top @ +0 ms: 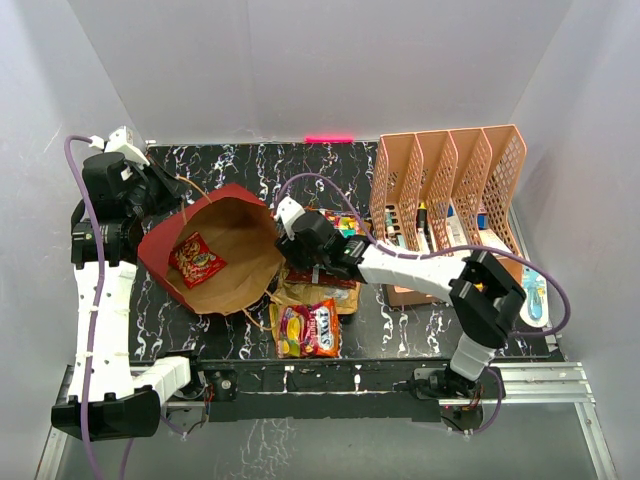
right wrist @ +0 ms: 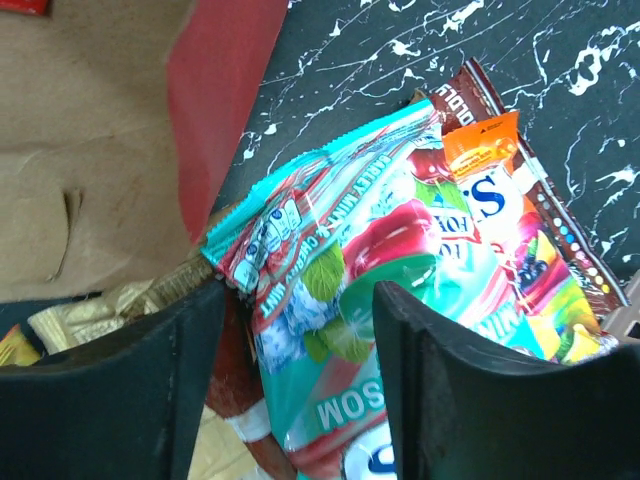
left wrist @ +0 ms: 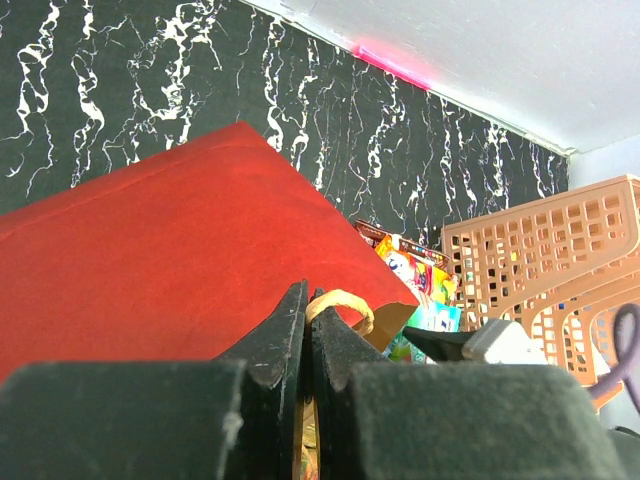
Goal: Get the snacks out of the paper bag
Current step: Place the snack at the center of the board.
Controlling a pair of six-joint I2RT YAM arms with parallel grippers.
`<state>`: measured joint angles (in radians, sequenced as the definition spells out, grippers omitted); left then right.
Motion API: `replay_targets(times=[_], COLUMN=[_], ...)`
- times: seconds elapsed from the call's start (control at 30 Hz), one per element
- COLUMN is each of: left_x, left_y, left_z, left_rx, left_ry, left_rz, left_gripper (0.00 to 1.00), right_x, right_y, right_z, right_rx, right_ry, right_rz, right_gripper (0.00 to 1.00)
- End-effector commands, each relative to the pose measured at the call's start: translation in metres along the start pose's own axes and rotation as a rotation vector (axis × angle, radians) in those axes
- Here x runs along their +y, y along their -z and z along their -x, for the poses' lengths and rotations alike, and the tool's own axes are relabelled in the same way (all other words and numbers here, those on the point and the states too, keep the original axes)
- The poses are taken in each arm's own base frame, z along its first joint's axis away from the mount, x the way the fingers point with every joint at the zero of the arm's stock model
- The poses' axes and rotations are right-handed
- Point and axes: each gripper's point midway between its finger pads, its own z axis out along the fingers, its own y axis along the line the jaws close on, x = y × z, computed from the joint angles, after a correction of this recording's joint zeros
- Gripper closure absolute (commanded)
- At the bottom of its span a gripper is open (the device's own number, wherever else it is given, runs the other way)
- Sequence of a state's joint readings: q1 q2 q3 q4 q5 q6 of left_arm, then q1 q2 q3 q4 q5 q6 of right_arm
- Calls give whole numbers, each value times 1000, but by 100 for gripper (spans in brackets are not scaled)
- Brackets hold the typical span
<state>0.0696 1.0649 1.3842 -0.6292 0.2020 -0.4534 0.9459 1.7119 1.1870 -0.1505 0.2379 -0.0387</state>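
Left gripper [left wrist: 308,335] is clamping red paper bag [left wrist: 170,260] by handle, tilting it open. Right gripper [right wrist: 298,300], jaws apart, is hovering over teal glossy packet [right wrist: 320,240] lying outside. Red glossy snack packet [top: 197,258] is sitting inside bag. Best to go in low, clearing rim.

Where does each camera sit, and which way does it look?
Top external: high behind the bases, looking down on the paper bag and both arms.
Left wrist: behind the left pincer, shut on the bag's handle, facing along its red side.
Right wrist: behind the open right pincer, facing down at a teal packet.
All three views show the bag.
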Motion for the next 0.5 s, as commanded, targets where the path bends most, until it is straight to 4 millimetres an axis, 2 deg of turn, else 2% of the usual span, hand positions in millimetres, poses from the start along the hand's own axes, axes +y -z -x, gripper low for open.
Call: replay_targets(times=[0.0, 0.13, 0.3, 0.47], left_x=[-9, -11, -14, -14], left_y=[9, 9, 7, 5], left_z=[8, 9, 6, 5], left_rx=[-34, -36, -25, -26], left_ry=[-11, -12, -13, -17], left_rz=[-35, -43, -66, -72], left_gripper=[100, 100, 100, 100], right_x=[-8, 2, 14, 50], right_y=[42, 66, 96, 127], right_z=[58, 67, 72, 95], right_rx=[-136, -175, -278, -392], right_ry=[28, 87, 188, 304], right_rz=[42, 136, 234, 377], right_gripper=[33, 24, 19, 18])
